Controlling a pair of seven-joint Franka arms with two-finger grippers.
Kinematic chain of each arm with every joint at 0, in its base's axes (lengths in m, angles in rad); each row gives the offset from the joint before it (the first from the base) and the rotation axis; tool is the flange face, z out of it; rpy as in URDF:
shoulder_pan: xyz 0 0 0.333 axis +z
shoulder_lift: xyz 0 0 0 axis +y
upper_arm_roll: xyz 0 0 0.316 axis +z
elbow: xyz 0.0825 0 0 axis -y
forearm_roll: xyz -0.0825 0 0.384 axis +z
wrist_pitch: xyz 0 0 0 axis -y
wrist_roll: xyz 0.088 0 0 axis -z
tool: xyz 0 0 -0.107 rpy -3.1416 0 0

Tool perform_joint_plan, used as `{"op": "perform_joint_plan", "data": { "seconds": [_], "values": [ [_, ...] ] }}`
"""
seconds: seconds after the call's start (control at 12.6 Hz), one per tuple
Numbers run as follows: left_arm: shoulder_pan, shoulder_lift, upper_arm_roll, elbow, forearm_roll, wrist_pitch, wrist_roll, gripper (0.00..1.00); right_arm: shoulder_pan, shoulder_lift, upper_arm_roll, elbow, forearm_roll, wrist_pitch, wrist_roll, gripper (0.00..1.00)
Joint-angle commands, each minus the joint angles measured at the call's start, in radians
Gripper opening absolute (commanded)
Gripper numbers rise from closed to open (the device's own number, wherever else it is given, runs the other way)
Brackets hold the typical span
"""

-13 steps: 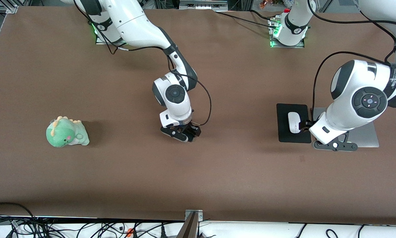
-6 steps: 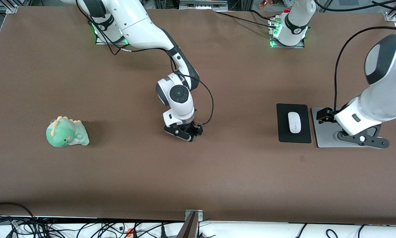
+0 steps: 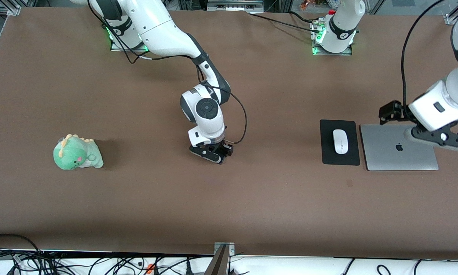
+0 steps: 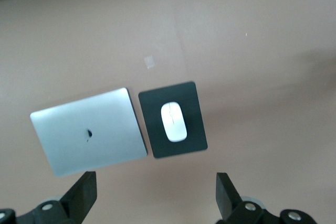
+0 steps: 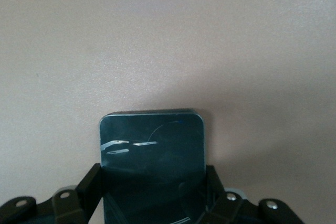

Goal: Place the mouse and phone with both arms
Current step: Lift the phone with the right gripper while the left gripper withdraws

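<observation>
The white mouse (image 3: pixel 340 141) lies on a black mouse pad (image 3: pixel 329 154) toward the left arm's end of the table. It also shows in the left wrist view (image 4: pixel 174 121). My left gripper (image 3: pixel 390 111) is open and empty, raised in the air over the table by the laptop's edge; its fingertips (image 4: pixel 84 192) stand wide apart. My right gripper (image 3: pixel 215 153) is low over the middle of the table, shut on the black phone (image 5: pixel 152 148), whose end sticks out past the fingers. In the front view the phone is hidden under the gripper.
A closed silver laptop (image 3: pixel 398 147) lies beside the mouse pad, toward the left arm's end; it also shows in the left wrist view (image 4: pixel 89 129). A green plush dinosaur (image 3: pixel 77 152) sits toward the right arm's end. Cables run along the table's near edge.
My left gripper has risen from beside the mouse and swung toward the left arm's end, uncovering the laptop. My right gripper stayed over the same spot and has just closed on the phone.
</observation>
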Motion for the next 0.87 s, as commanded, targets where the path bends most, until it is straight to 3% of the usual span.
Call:
{"op": "perform_joint_plan", "data": {
  "seconds": [0.0, 0.16, 0.24, 0.64, 0.79],
  "values": [
    [-0.132, -0.218, 0.201, -0.293, -0.066, 0.117, 0.03, 1.0, -0.009, -0.01, -0.015, 0.026, 0.003, -0.059, -0.033, 0.53],
    [-0.156, -0.319, 0.248, -0.434, -0.069, 0.211, 0.03, 1.0, -0.049, -0.048, -0.017, 0.049, 0.009, -0.164, -0.134, 0.53],
    [-0.163, -0.332, 0.266, -0.451, -0.069, 0.215, 0.03, 1.0, -0.084, -0.074, -0.017, 0.049, 0.014, -0.212, -0.203, 0.53],
    [-0.185, -0.312, 0.303, -0.439, -0.072, 0.218, 0.029, 1.0, -0.241, -0.178, -0.017, 0.037, 0.019, -0.387, -0.595, 0.53],
    [-0.18, -0.316, 0.305, -0.432, -0.132, 0.166, 0.013, 1.0, -0.305, -0.204, -0.017, 0.011, 0.02, -0.419, -0.732, 0.54]
  ]
}}
